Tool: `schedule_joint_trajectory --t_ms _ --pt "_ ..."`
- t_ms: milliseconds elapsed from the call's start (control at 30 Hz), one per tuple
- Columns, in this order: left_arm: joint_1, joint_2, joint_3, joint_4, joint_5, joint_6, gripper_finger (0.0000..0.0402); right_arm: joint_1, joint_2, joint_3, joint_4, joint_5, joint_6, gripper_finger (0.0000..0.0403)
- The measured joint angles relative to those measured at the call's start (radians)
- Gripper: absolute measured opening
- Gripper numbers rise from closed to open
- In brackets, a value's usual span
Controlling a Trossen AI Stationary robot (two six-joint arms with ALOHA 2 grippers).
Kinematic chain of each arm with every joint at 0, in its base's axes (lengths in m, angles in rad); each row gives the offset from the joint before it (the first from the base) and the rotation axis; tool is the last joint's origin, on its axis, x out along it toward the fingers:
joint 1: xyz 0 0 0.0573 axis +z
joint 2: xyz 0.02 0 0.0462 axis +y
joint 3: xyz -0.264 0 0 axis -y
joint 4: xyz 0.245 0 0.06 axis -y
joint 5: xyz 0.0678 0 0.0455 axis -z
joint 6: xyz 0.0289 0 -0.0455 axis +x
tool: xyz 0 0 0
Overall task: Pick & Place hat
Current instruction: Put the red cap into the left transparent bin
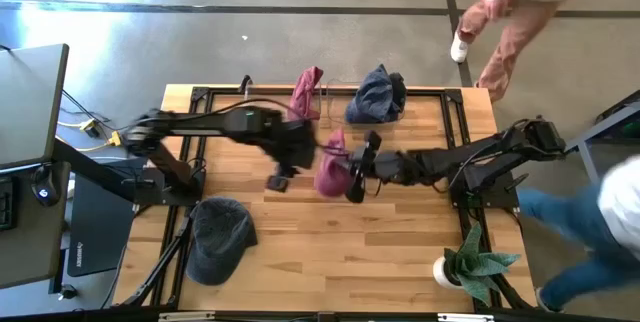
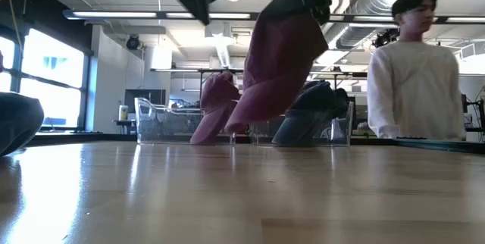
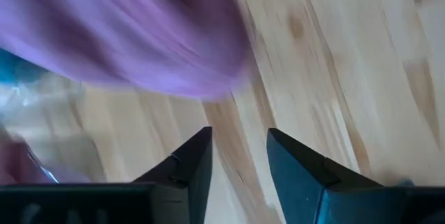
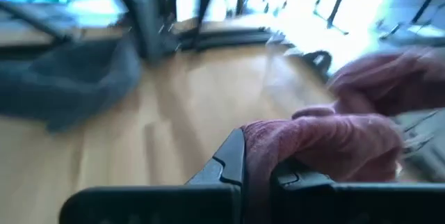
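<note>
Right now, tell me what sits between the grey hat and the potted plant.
Nothing: in the high view only bare wood table runs between the grey hat and the potted plant.

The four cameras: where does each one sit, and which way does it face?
High view: overhead, facing down; both arms, left gripper, right gripper.
Low view: table height, facing the room; hanging maroon hat.
Left wrist view: looks at the table; own open fingers.
Right wrist view: own fingers shut on the hat.
All share the maroon hat.
</note>
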Motion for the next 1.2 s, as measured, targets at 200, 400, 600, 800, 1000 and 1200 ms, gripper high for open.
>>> schedule_joint_trajectory --t_ms 200,400,600,800,1000,1200 --pt "0.001 -0.297 -0.435 0.361 -0.014 -0.084 0.0102 -0.148 -0.053 0.001 0.151 -0.175 -0.090 0.0002" --pt "-0.001 -0.585 -0.793 0.733 -0.084 -0.218 0.0095 -0.307 -0.030 0.050 0.313 -0.419 -0.100 0.0001" --pt "-0.006 -0.786 -1.037 0.875 -0.263 -0.293 0.0095 -0.418 0.085 0.211 0.369 -0.457 -0.145 0.0001" --pt "-0.007 -0.838 -1.108 0.918 -0.482 -0.349 0.0095 -0.486 0.318 0.437 0.353 -0.489 -0.216 0.0001" --pt "-0.005 -0.832 -1.112 0.917 -0.580 -0.364 0.0095 -0.504 0.494 0.654 0.349 -0.445 -0.322 0.0002" --pt "-0.005 -0.832 -1.112 0.914 -0.711 -0.361 0.0095 -0.516 0.589 0.752 0.186 -0.356 -0.341 0.0001"
